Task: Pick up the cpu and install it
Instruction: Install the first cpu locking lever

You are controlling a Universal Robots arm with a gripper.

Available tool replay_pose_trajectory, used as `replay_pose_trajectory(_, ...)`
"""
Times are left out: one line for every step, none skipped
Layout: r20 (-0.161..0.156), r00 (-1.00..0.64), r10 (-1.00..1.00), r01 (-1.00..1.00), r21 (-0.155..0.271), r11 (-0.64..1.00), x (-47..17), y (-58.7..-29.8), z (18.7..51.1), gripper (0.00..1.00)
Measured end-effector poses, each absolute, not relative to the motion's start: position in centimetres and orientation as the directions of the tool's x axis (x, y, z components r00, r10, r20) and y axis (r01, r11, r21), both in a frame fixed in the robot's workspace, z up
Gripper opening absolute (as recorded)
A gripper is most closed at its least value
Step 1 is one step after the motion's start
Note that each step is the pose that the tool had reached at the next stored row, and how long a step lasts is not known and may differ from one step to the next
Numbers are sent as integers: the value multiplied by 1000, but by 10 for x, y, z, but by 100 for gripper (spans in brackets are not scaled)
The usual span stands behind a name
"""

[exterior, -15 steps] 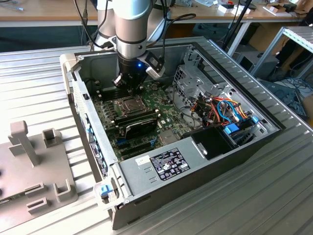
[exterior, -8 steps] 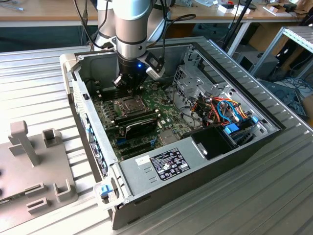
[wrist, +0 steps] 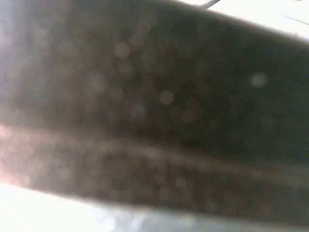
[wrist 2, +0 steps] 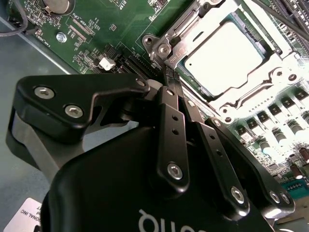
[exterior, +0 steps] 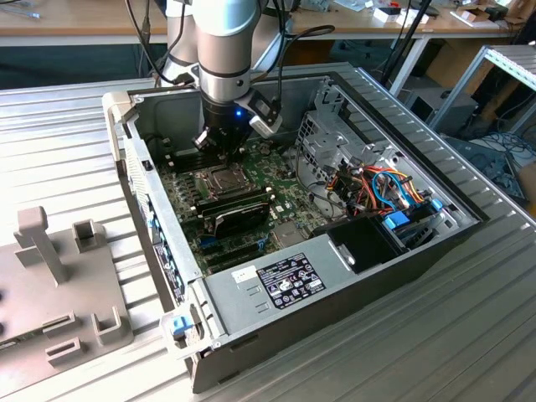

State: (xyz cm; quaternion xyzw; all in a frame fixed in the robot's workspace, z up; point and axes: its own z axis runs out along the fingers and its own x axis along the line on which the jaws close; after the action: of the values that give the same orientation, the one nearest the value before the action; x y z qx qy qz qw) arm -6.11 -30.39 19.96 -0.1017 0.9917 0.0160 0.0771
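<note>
A: Quick one. Where's the cpu?

B: The small flat square cpu with the silvery-grey metal top sits in the dark square socket with its hinged metal frame on the green motherboard, inside the open grey computer case. In the second wrist view the frame's bars lie along the chip's edges. Whether the frame is latched, I can't tell.

A: Gripper?

B: The black two-finger gripper hangs just beside the socket's corner, fingers pressed together with nothing between them. Tips look close to the frame's hinge end; contact unclear. In the exterior view the gripper is low over the board, just behind the socket.

A: How does the chip look?

B: Plain bright lid, smooth, no visible marks, lying flat and square to the socket.

A: Handling?

B: My guess: light, rigid, slick on top, and fragile underneath, since the socket contacts bend easily. I'd grip by two opposite side edges, keep it level, no pressing on the lid's centre, no sliding sideways.

A: First wrist view?

B: Dark blur, nothing to make out.
</note>
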Motion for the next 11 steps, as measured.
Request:
replay_pose_trajectory(-156, -967, -199, -204, 17, 979, -61, -304, 200, 11)
replay_pose_trajectory(-157, -967, -198, -204, 21, 979, -61, -304, 200, 11)
replay_pose_trajectory(-158, -967, -198, -204, 25, 979, -61, -304, 200, 11)
replay_pose_trajectory(-159, -967, -197, -204, 29, 979, -61, -304, 200, 11)
replay_pose_trajectory(-160, -967, -196, -204, 36, 978, -61, -303, 200, 11)
replay_pose_trajectory(-161, -967, -195, -204, 41, 978, -61, -303, 200, 11)
replay_pose_trajectory(-162, -967, -194, -204, 46, 978, -61, -303, 200, 11)
replay_pose_trajectory(-162, -967, -194, -204, 47, 978, -61, -303, 200, 11)
replay_pose_trajectory(-163, -967, -194, -204, 48, 978, -61, -303, 200, 11)
replay_pose_trajectory(-163, -967, -194, -204, 48, 978, -61, -303, 200, 11)
replay_pose_trajectory(-163, -967, -194, -204, 48, 978, -61, -303, 201, 11)
